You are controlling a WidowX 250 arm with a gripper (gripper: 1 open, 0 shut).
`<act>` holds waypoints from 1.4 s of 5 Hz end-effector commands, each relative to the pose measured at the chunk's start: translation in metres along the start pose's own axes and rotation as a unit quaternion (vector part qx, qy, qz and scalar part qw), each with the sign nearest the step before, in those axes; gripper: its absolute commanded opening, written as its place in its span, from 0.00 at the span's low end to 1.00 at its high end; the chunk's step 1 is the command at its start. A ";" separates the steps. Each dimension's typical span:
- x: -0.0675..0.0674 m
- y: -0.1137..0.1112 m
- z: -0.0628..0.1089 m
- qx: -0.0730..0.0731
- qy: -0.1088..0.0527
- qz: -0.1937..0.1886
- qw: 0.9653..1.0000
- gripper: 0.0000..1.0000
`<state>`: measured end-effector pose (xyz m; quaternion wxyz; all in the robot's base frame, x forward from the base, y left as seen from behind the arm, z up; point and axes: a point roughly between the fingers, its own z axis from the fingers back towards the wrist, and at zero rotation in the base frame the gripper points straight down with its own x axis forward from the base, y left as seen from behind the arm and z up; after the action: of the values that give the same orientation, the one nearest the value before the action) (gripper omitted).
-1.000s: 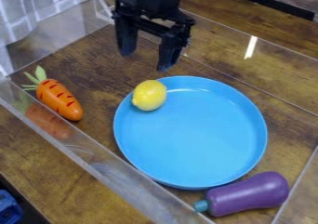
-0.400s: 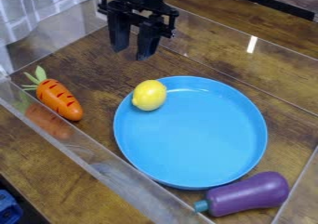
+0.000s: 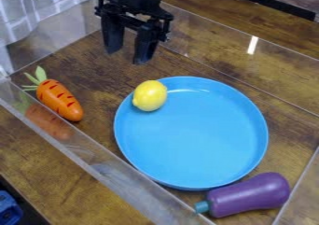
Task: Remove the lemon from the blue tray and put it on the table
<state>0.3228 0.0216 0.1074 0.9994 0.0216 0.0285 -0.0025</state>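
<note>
1. The lemon point(image 3: 149, 95) lies on the upper-left rim of the blue tray point(image 3: 200, 145), a small yellow oval partly overhanging the edge toward the table point(image 3: 93, 65).
2. The blue tray is a large round plate; apart from the lemon, its blue surface is bare.
3. The gripper point(image 3: 129, 48) hangs above the dark wood table, up and to the left of the lemon and well apart from it. It points down; its black fingers stand partly apart with a gap between them, and nothing is held.
4. A carrot point(image 3: 58, 98) with a green top lies on the table to the left of the tray, near a clear plastic wall point(image 3: 75, 159).
5. A purple eggplant point(image 3: 245, 195) lies at the tray's lower right edge, just beside the rim.
</note>
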 end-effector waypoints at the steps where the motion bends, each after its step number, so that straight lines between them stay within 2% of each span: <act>1: 0.010 0.021 0.015 -0.001 -0.038 0.009 0.999 1.00; 2: 0.021 0.033 0.005 0.002 -0.030 -0.030 0.999 1.00; 4: 0.042 0.030 -0.022 -0.002 -0.035 -0.049 0.998 1.00; 6: 0.056 0.015 -0.028 -0.020 -0.047 -0.080 0.995 1.00; 7: 0.056 0.005 -0.025 -0.022 -0.048 -0.096 0.994 1.00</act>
<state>0.3680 0.0314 0.0562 0.9955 -0.0096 0.0169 -0.0930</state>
